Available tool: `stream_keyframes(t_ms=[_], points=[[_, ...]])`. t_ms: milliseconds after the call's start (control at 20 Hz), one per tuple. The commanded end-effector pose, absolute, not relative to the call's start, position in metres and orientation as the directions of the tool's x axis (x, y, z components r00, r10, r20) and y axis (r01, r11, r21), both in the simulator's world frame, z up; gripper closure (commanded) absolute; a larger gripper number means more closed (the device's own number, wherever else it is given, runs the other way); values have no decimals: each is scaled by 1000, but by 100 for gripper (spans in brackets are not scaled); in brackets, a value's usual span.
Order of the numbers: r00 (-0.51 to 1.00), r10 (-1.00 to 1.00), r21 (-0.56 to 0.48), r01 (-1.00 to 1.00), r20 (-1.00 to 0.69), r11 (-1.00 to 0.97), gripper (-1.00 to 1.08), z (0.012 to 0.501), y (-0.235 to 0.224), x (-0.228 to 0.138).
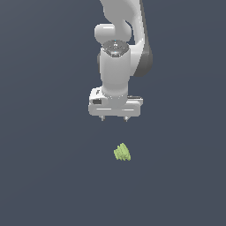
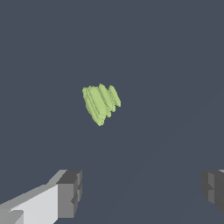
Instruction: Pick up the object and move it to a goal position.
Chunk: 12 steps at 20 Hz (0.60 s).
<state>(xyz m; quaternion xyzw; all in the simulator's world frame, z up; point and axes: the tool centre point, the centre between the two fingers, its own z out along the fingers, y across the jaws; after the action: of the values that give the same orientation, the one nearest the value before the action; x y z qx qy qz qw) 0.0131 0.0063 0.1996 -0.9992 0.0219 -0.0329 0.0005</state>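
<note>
Above the object (image 1: 122,152), the gripper (image 1: 114,118) points straight down, fingers spread apart, holding nothing.

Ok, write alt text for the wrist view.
A small yellow-green ridged object lies alone on a plain dark grey surface. The open end effector shows two grey fingertips set wide apart, neither touching the object.

Your white Franka arm (image 1: 117,53) hangs vertical, wrist pointing straight down. White two-finger gripper (image 1: 114,118) is spread wide, holding nothing (the wrist view shows grey finger pads (image 2: 70,192) far apart at the frame's edges).
</note>
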Motion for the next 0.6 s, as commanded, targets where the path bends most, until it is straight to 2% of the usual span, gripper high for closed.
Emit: stream_keyframes(t_ms=[0,550], points=[[997,-44,-2,-44,66,-999,-92,200,6,13],[999,7,11,6,41,-1000,-92,188,20,8]])
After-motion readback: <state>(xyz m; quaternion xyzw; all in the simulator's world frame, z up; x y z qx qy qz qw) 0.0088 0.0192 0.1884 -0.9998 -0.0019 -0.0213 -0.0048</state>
